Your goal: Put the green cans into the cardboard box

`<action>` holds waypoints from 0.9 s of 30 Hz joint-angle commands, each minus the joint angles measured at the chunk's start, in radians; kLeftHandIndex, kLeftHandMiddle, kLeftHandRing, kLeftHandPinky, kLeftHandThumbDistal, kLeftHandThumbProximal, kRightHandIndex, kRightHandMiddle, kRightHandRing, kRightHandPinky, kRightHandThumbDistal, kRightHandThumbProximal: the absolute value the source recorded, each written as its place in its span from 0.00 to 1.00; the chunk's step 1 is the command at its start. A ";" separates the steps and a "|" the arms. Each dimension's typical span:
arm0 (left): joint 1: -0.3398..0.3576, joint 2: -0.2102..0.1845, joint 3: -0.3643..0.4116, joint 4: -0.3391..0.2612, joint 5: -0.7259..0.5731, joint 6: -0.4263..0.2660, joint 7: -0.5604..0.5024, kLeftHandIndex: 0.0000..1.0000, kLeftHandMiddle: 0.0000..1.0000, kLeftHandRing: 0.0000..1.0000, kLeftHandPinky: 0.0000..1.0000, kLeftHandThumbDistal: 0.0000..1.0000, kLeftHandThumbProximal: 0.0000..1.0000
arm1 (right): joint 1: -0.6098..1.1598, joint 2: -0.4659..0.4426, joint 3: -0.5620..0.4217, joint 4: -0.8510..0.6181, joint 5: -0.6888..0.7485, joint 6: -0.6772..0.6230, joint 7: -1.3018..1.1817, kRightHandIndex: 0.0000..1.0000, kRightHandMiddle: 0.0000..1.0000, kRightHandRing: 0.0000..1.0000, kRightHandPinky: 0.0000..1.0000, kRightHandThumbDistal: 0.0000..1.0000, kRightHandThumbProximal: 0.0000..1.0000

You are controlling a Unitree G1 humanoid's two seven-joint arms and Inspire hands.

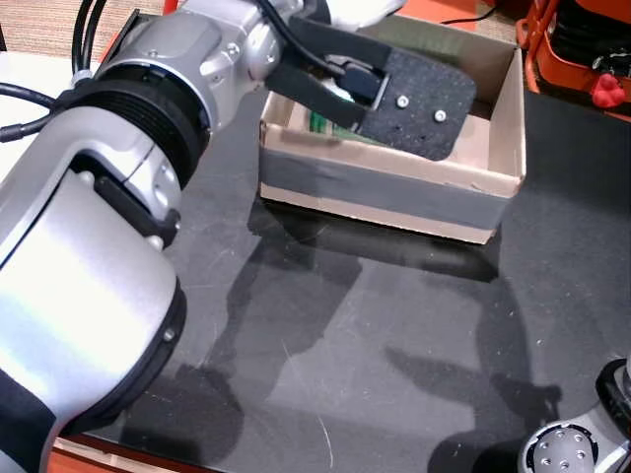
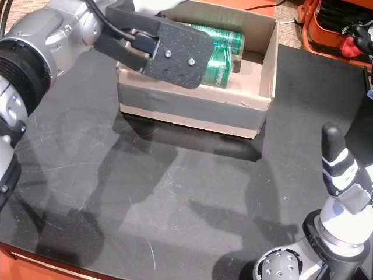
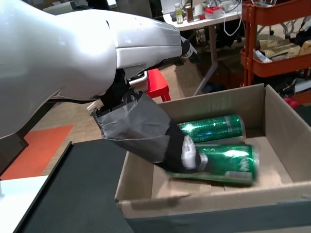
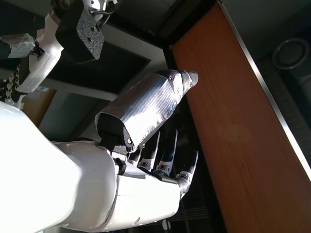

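Left hand reaches into the cardboard box, its fingers touching the nearer of two green cans; grasp uncertain. Release low, beside the other. Right hand idle, fingers spread, empty.

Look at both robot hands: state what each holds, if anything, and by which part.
The left robot hand grips one end of the nearer green can lying inside the cardboard box. The right robot hand holds nothing; its fingers are apart.

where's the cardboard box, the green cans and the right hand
cardboard box (image 2: 186, 111): a head view, taped front wall
green cans (image 3: 228, 162): left wrist view, side of the nearer can
right hand (image 4: 146, 114): right wrist view, silver thumb cover
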 commanded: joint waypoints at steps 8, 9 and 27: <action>-0.017 0.009 -0.002 0.000 0.000 -0.001 -0.010 1.00 1.00 1.00 0.98 1.00 0.29 | -0.022 0.081 -0.023 -0.004 0.016 0.005 0.012 0.70 0.60 0.62 0.80 1.00 0.83; -0.017 0.011 0.001 0.000 -0.003 0.000 -0.014 1.00 1.00 1.00 0.98 1.00 0.28 | -0.024 0.081 -0.026 0.000 0.015 0.002 0.014 0.70 0.60 0.63 0.80 1.00 0.84; 0.097 0.111 0.792 -0.087 -0.905 -0.388 -0.595 0.94 0.91 0.96 0.88 0.90 0.56 | -0.025 0.050 -0.067 0.016 0.042 0.082 0.061 0.68 0.61 0.65 0.81 1.00 0.79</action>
